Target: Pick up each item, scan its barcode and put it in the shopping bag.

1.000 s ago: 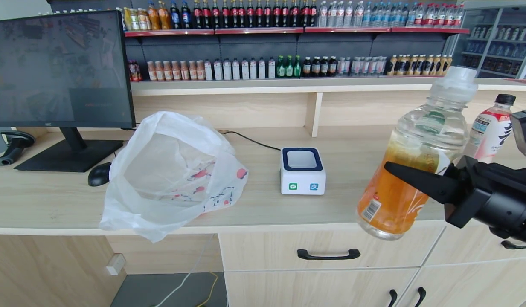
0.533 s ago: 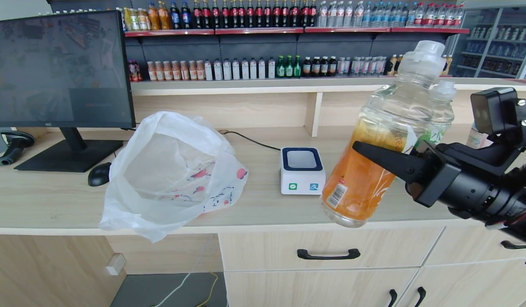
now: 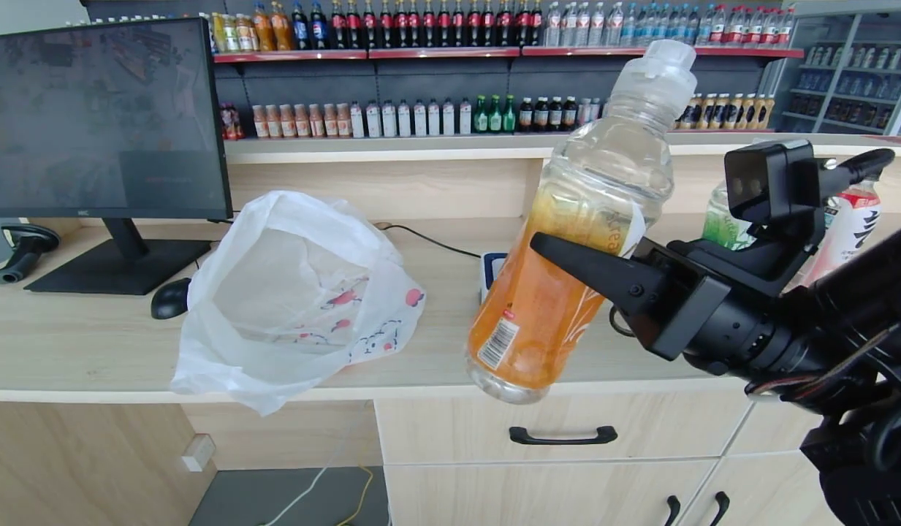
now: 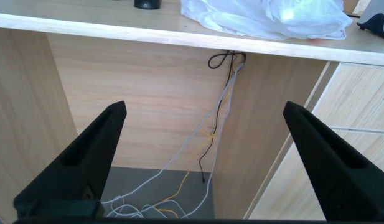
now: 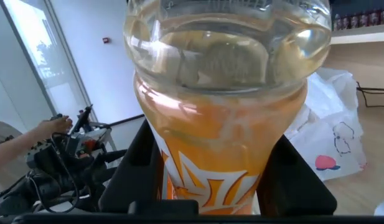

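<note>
While the right gripper [image 3: 571, 248] clamps the orange bottle [image 3: 523, 314], which hides most of the scanner [image 3: 489, 272], the left gripper [image 4: 204, 115] gapes wide.

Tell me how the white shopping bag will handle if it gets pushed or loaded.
The shopping bag looks like thin, crumpled film slumped on the counter, so it is probably floppy and very light. Part hangs over the front edge, so a push may slide it off. The bottle, over half full, would likely flatten its walls.
</note>
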Robot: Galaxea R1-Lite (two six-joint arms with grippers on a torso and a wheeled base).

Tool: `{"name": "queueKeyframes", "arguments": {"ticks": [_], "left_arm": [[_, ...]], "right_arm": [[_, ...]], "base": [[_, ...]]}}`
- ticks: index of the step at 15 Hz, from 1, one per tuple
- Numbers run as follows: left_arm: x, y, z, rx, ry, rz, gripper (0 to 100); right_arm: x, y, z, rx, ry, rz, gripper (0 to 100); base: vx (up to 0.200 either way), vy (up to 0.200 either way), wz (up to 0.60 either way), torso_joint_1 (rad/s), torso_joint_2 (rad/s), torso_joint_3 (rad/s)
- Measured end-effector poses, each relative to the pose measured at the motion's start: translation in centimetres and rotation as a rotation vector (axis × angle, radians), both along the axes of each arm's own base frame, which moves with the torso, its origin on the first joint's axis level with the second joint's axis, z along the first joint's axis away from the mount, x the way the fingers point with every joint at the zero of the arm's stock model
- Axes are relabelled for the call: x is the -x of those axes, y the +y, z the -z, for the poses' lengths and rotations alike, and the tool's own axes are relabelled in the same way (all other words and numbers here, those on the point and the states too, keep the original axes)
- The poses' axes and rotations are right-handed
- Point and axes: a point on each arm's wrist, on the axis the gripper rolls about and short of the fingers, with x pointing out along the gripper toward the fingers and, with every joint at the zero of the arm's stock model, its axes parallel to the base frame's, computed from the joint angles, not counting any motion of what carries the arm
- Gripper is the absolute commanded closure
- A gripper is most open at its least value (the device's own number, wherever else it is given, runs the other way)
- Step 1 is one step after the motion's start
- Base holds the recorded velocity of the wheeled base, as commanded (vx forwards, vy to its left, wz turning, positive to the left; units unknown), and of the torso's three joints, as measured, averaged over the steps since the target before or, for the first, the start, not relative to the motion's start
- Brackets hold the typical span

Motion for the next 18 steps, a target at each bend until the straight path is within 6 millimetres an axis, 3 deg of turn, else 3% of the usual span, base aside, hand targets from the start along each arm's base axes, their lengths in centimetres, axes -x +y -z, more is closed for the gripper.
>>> {"name": "queueKeyframes", "arguments": {"ticks": [7, 14, 18], "left_arm": [[0.0, 0.0, 0.0, 0.000, 0.000, 0.000, 0], [0.0, 0.0, 0.0, 0.001, 0.000, 0.000, 0], [0.0, 0.0, 0.0, 0.001, 0.000, 0.000, 0]], "right_arm": [[-0.2, 0.7, 1.3, 0.035, 0.043, -0.056, 100], [3.3, 0.0, -1.2, -0.059, 0.148, -0.187, 100], [3.7, -0.3, -1.8, -0.073, 0.131, -0.193, 100]], "base": [[0.000, 0.000, 0.00, 0.000, 0.00, 0.000], [0.000, 0.000, 0.00, 0.000, 0.00, 0.000], [0.000, 0.000, 0.00, 0.000, 0.00, 0.000]]}}
